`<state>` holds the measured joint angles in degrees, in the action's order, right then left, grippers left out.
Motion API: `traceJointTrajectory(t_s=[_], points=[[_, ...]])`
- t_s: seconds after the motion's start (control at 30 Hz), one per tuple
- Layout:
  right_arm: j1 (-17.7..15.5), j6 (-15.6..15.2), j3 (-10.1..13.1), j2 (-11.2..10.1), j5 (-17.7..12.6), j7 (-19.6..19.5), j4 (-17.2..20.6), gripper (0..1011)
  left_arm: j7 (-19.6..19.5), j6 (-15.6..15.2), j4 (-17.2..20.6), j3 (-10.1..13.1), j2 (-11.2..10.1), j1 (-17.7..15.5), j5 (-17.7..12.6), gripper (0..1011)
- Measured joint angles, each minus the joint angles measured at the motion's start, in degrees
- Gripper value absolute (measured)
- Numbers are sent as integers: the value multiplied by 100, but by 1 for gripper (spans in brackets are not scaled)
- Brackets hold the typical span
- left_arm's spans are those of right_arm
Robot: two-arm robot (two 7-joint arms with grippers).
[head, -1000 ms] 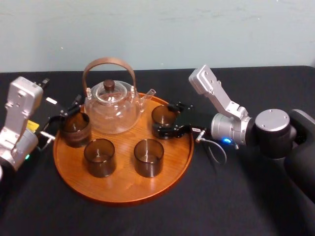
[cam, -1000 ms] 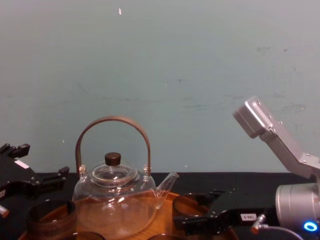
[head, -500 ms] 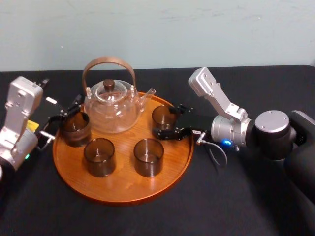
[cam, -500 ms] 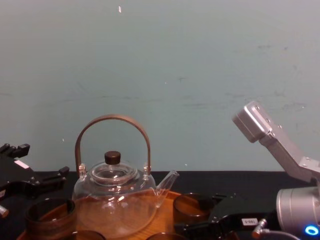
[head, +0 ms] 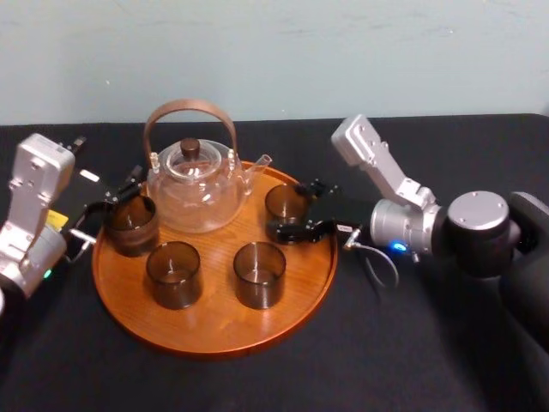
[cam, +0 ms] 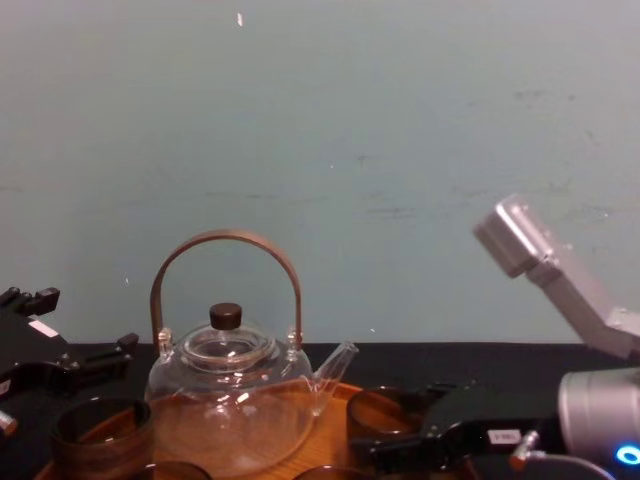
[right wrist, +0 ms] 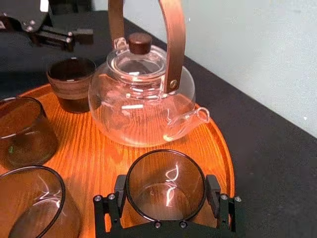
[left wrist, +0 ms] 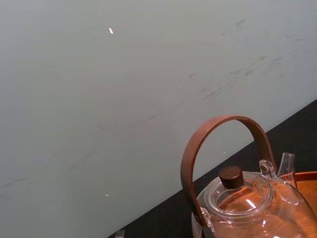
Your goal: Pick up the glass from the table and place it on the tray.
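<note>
right gripper (right wrist: pixel 166 193) open around glass (head: pixel 286 203), upright, mouth up, axis vertical, standing on tray (head: pixel 214 330) right side, near teapot (head: pixel 193 189) spout. since half second ago: glass same spot, right arm nudged right. chest view cuts off glass base. left gripper (head: pixel 120 190) spread, idle at tray's left.

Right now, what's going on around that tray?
The right gripper is around the glass at the right rear of the tray, next to the spout of the teapot. That glass appears to rest on the tray. The left gripper is at the tray's left edge, beside another glass. Two front glasses stand untouched on the tray.
</note>
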<state>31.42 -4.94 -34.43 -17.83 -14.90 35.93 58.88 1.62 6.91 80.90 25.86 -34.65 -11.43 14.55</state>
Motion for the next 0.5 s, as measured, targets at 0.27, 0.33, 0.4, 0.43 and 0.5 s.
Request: traceJointTrajectory(t_s=[0.27, 0.33, 0.4, 0.43, 0.5], points=[[-327, -26, 159, -333, -206, 112, 549, 1002, 0, 0, 0, 0, 0, 0, 0, 1001], [-450, -48, 204, -467, -271, 130, 758, 1002, 0, 0, 0, 0, 0, 0, 0, 1001], [-536, -56, 235, -558, -311, 135, 892, 1003, 0, 0, 0, 0, 0, 0, 0, 1001], [-574, -58, 252, -598, -335, 135, 954, 1002, 0, 0, 0, 0, 0, 0, 0, 1001], [-696, -61, 305, -735, -399, 136, 1154, 1002, 0, 0, 0, 0, 0, 0, 0, 1001]])
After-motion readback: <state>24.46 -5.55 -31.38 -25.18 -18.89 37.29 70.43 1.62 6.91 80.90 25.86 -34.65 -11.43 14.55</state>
